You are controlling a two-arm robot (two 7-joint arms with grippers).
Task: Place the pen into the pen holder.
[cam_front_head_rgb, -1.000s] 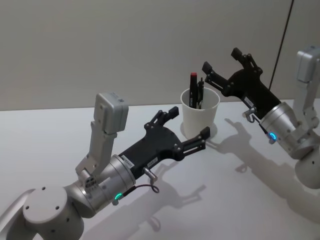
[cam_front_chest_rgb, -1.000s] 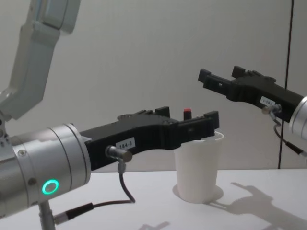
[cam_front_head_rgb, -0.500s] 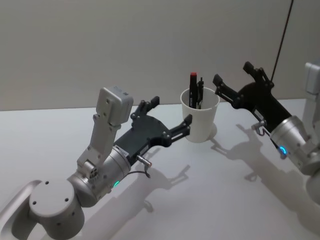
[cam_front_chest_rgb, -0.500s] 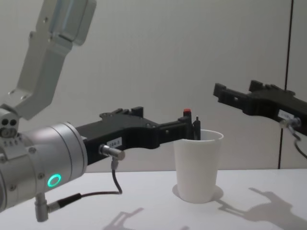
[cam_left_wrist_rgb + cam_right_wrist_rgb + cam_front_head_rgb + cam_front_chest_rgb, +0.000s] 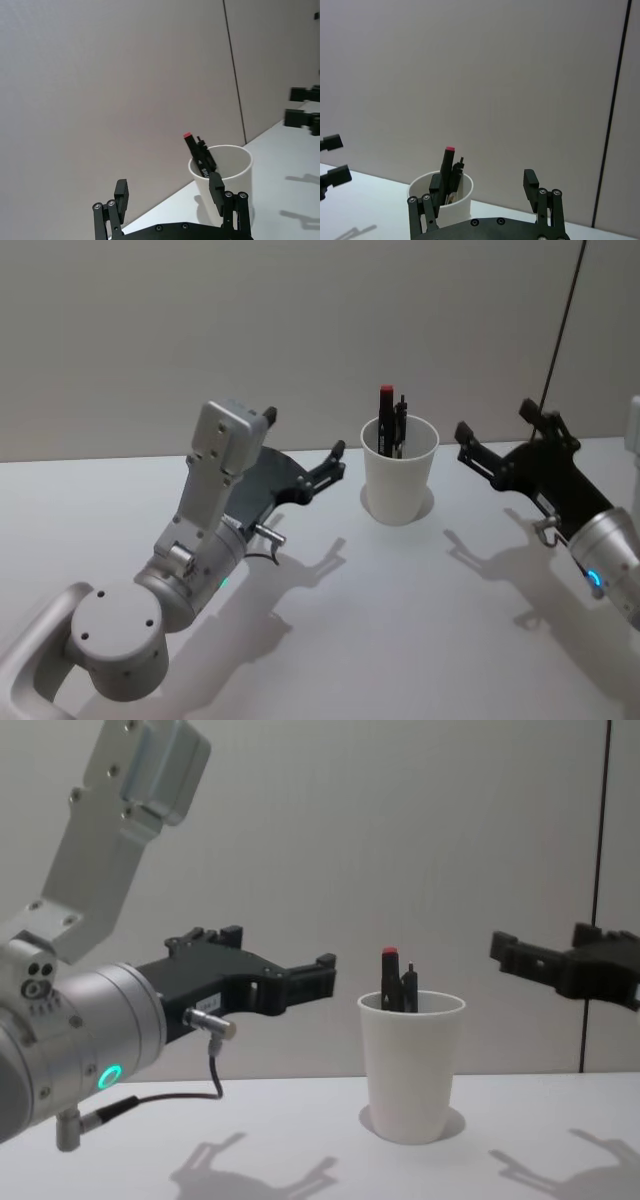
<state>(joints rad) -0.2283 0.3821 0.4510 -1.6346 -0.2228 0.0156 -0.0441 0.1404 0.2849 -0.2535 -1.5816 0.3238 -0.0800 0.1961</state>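
On the left of the head view you see your left arm rising from the lower left corner, its left gripper point(image 5: 305, 455) reaching toward the middle of the frame. Its black fingers are spread apart with nothing between them, and they stop short of the cup, clear of its rim. In the chest view that same gripper point(image 5: 270, 970) sits left of center, level with the cup's top, fingers parted and empty.

At the center of the head view stands the pen holder point(image 5: 399, 485), a plain white paper cup, upright on the white table point(image 5: 400, 640) near the grey wall. The pen point(image 5: 386, 420), dark with a red cap end, stands inside the cup, leaning on the rim, its top poking above it. Other dark pens sit beside it in the cup. In the chest view the cup point(image 5: 411, 1065) is just right of center with the red-topped pen point(image 5: 389, 978) showing above its rim.

On the right of the head view, your right gripper point(image 5: 505, 445) hangs above the table, well apart from the cup, fingers wide and holding nothing. In the chest view it point(image 5: 545, 955) enters from the right edge, at about the height of the cup's rim.
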